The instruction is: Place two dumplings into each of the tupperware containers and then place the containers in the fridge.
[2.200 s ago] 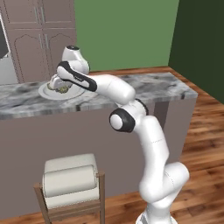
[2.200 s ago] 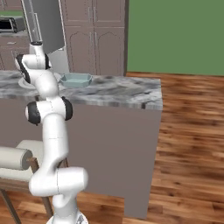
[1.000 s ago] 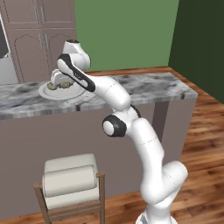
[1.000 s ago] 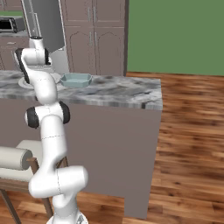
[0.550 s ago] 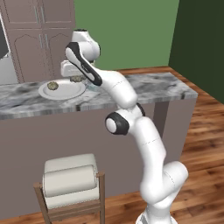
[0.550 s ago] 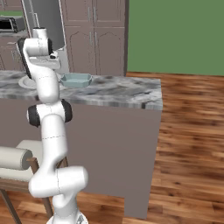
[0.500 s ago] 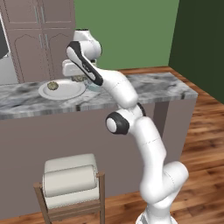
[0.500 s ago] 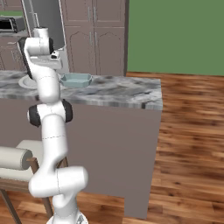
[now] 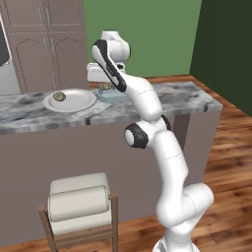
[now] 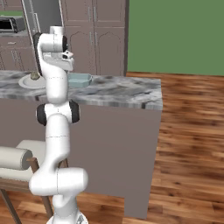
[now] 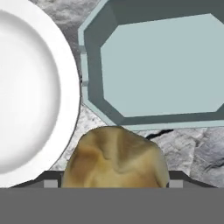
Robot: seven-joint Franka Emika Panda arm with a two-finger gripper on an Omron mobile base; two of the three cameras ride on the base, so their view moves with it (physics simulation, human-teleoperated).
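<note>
My gripper [image 11: 114, 183] is shut on a tan dumpling [image 11: 116, 158], which bulges between the dark fingertips [image 11: 49, 180] in the hand view. It hangs above the marble counter, just short of the near rim of an empty pale teal tupperware container [image 11: 162, 65]. In the left base view the gripper [image 9: 102, 82] hovers over that container [image 9: 113, 96] with the dumpling [image 9: 105, 87] under it. A second dumpling [image 9: 59, 95] lies on the round white plate [image 9: 74, 101] to the left. The right base view shows the container [image 10: 79, 80], plate [image 10: 27, 84] and dumpling [image 10: 35, 76]. The fridge [image 10: 43, 16] stands behind.
The marble counter [image 9: 172, 96] runs right of the container, ending at a corner. A padded stool [image 9: 78, 204] stands in front of the counter below. Brown cabinets [image 10: 96, 35] and a silver toaster oven line the back wall.
The arm has risen off the plate with one dumpling in the gripper and swung right to the container. One dumpling stays on the plate.
</note>
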